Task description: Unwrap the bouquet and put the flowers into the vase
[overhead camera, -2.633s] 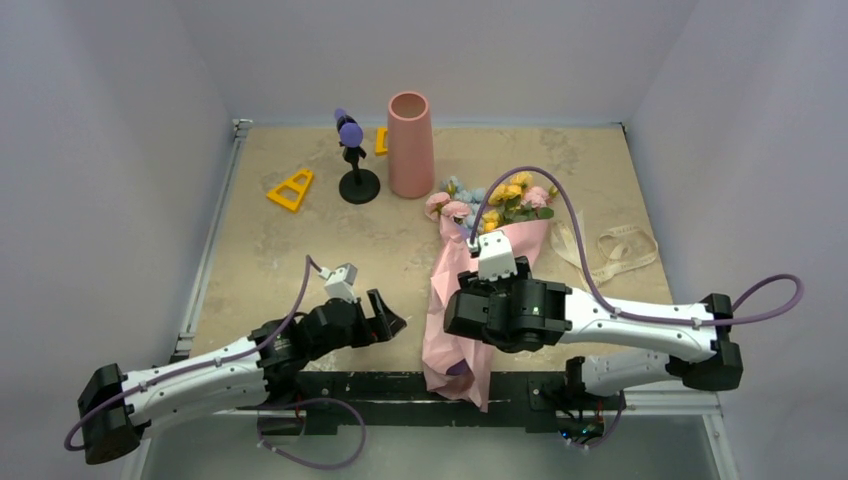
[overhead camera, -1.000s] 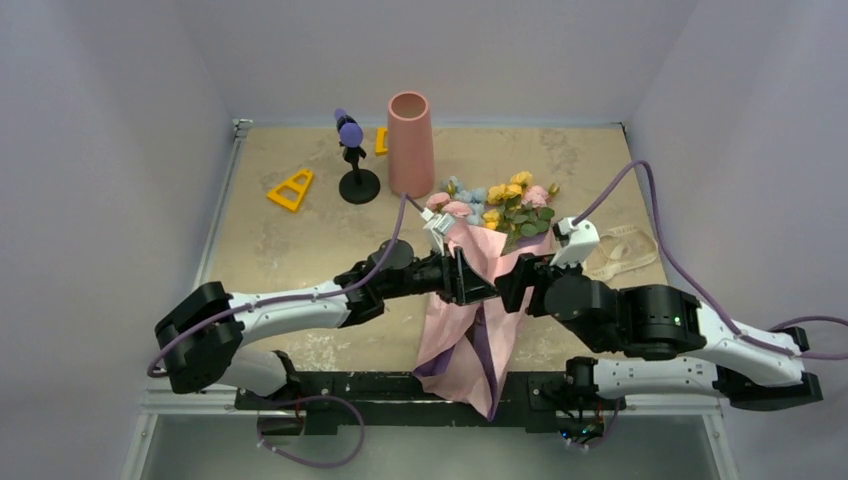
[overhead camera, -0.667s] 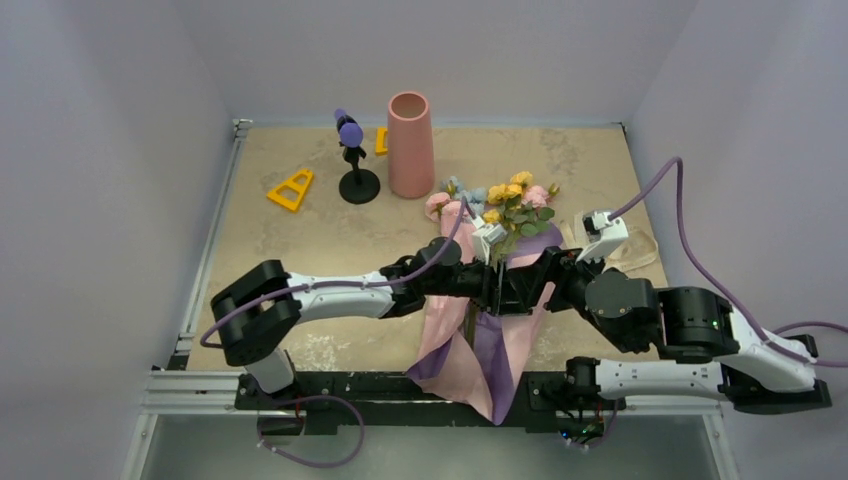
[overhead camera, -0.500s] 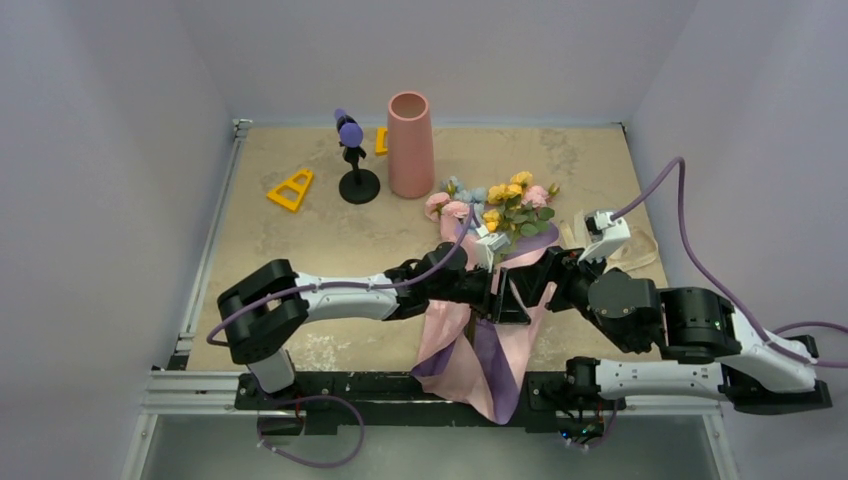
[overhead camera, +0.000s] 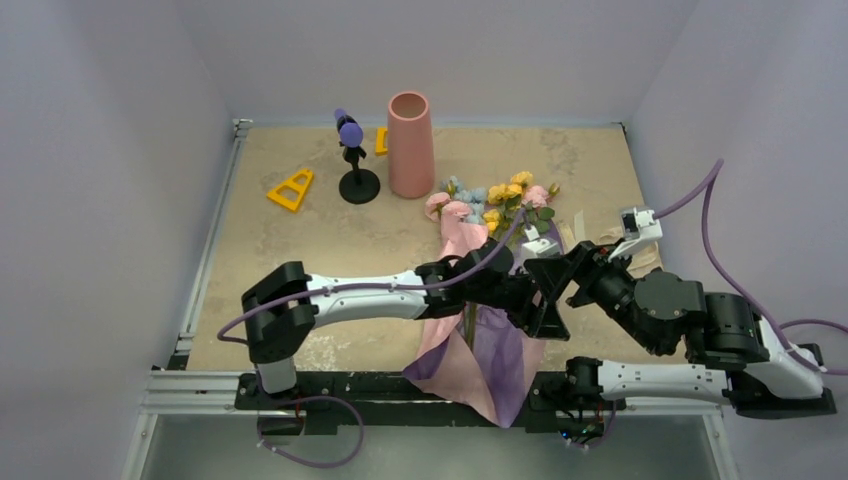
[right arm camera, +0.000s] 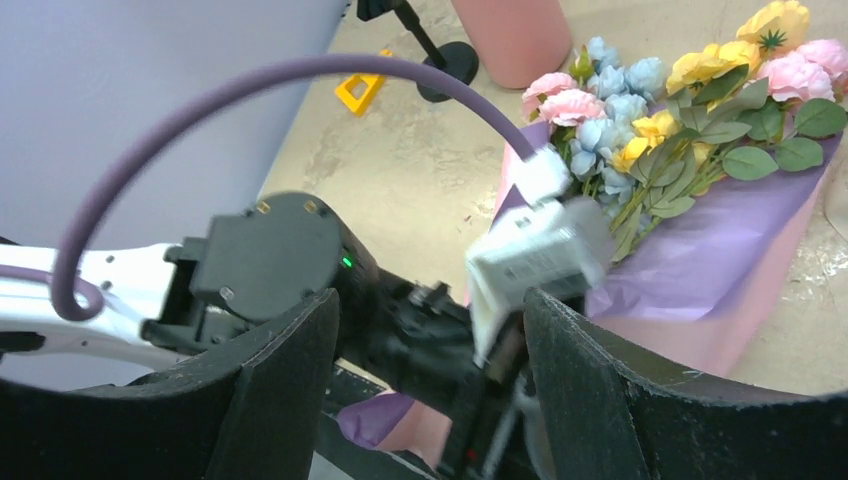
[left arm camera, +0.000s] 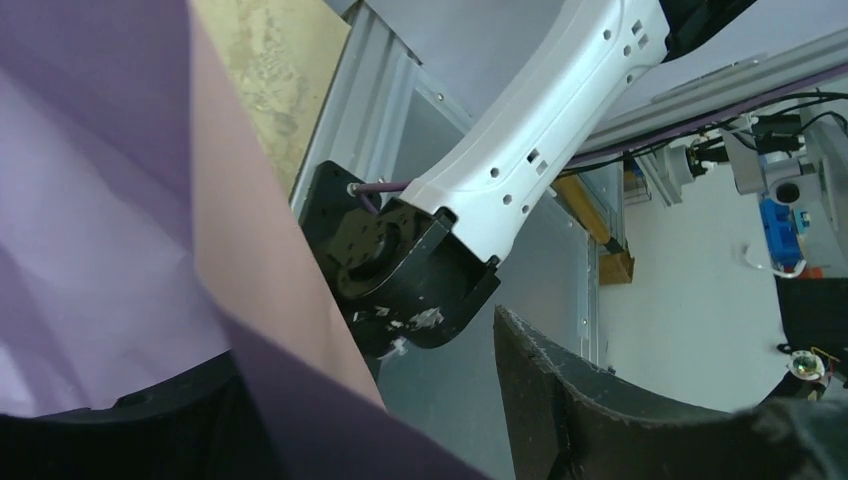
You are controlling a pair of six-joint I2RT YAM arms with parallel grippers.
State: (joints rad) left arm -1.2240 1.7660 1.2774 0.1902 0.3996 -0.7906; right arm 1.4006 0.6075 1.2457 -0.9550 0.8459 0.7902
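On the counter, right of centre, bouquet lying flat, blooms beside the foot of the upright pink vase; paper wrap spread open, lilac side up, trailing over the near edge. Above the wrap's right edge, left gripper wide, paper draped across one finger. Close beside it, right gripper wide as well, holding nothing.

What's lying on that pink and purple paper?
Pink, yellow and pale-blue flowers with green leaves lie at the far end of the paper. The left arm and right arm cover its middle, hiding what lies there.
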